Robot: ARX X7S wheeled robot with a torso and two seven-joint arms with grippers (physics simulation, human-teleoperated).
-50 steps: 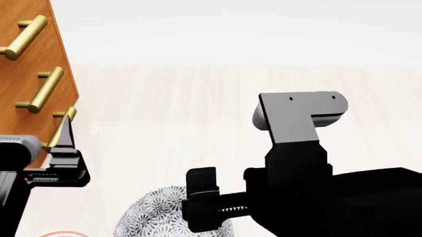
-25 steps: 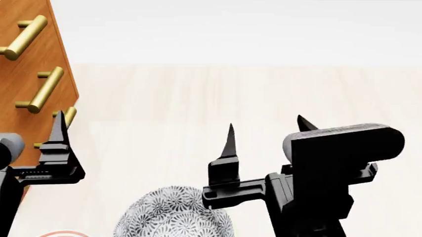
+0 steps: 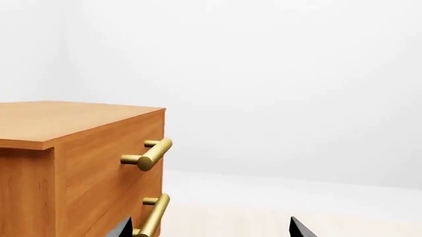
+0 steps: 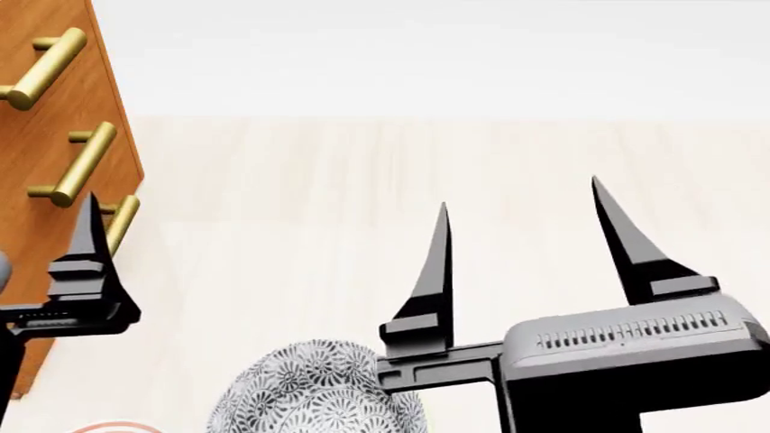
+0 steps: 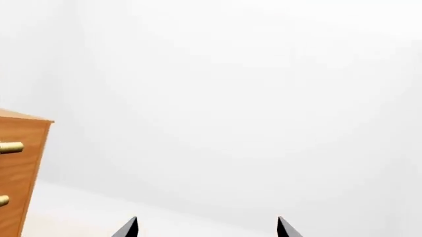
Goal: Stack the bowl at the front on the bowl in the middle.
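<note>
The right gripper [image 4: 520,230] hung spread wide, holding nothing, above the grey floral-patterned bowl [image 4: 316,392]; the left gripper [image 4: 87,236], beside the orange wooden drawer cabinet [image 4: 49,135], also stood parted.

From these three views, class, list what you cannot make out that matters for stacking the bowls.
- Patterned bowl, head view: its lower part is cut off by the bottom edge, and the right tool covers its right side.
- Orange-rimmed object, head view: only a sliver shows at the bottom edge.
- A third bowl: in no view.
- Both wrist views: no bowls, only the wooden cabinet and wall.
</note>
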